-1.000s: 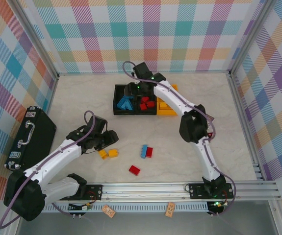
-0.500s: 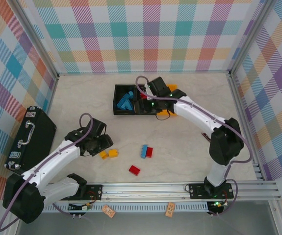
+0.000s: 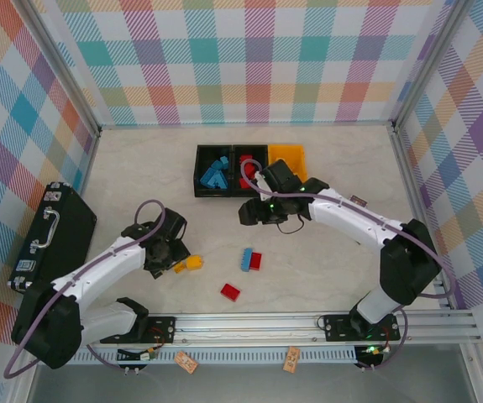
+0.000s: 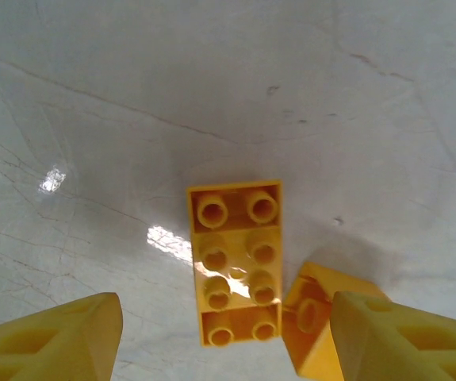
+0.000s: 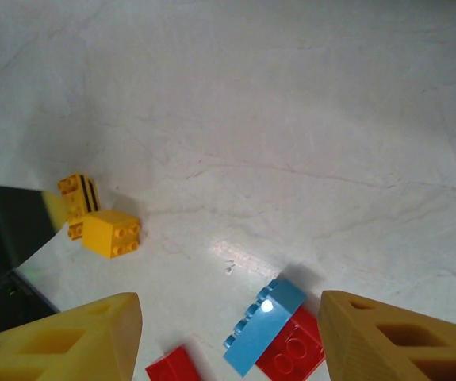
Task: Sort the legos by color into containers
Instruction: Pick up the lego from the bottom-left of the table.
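- Plaid walls enclose a pale marbled surface point(image 3: 350, 168). At its far middle stands a row of three small joined plastic bins point(image 3: 224, 193): a black one with blue bricks in it, a black one with red bricks, and a yellow-orange one.
- Five bricks lie loose nearer the arms. A long yellow studded plastic brick point(image 4: 234, 262) lies studs-up with a smaller yellow brick point(image 4: 311, 317) just beside it. A blue studded brick point(image 3: 246, 259) lies against a red one point(image 3: 257, 261), and another red brick point(image 3: 230, 291) lies nearer the arms.
- The left jaws stand open and low, one finger on either side of the long yellow brick, with no contact that we can see.
- The right jaws stand open and empty, between the bins and the blue-and-red pair.
- We judge the step in hand to be the grasp on the long yellow brick.
- The next move calls for closing squarely on its sides without catching the smaller neighbour, then lifting it to the yellow-orange bin.
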Robot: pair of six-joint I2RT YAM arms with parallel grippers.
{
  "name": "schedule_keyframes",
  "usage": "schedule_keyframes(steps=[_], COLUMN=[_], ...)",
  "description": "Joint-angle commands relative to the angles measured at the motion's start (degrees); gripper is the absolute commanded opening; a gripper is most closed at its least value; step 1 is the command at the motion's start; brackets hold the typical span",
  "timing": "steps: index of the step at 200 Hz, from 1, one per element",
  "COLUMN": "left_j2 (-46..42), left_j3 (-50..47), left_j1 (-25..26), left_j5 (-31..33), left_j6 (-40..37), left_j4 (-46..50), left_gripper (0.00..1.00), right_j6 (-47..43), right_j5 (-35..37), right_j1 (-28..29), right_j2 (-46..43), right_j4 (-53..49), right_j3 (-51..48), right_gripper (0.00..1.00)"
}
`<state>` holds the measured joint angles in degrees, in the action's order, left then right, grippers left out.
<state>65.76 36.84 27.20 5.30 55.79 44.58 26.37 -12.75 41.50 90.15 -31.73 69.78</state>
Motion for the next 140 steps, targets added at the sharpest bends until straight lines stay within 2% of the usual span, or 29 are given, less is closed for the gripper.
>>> schedule_keyframes(steps=[1, 35, 84, 140], left_j2=[1.60, 5.18, 9.19, 9.89], left_j3=[-1.07, -1.42, -1.09, -0.41], left_j1=[-0.49, -0.49, -0.66, -1.13], left_j5=[1.70, 2.61, 3.99, 4.26], left_j6=[1.91, 1.51, -0.24, -1.41], left_j4=[-2.26, -5.15, -6.95, -6.94], left_gripper=[0.68, 0.64, 0.53, 0.30], right_j6=[0.86, 1.97, 3.05, 3.95], right_j5=[-1.97, -2.89, -2.02, -0.65], right_j1=[1.98, 4.00, 4.82, 5.00], right_j2=[-1.88, -2.70, -3.20, -4.32], right_j4=[0.16, 0.74, 1.09, 1.93], right_j3=[-0.66, -2.57, -3.82, -4.91], right_gripper=[0.60, 0.60, 0.60, 0.60])
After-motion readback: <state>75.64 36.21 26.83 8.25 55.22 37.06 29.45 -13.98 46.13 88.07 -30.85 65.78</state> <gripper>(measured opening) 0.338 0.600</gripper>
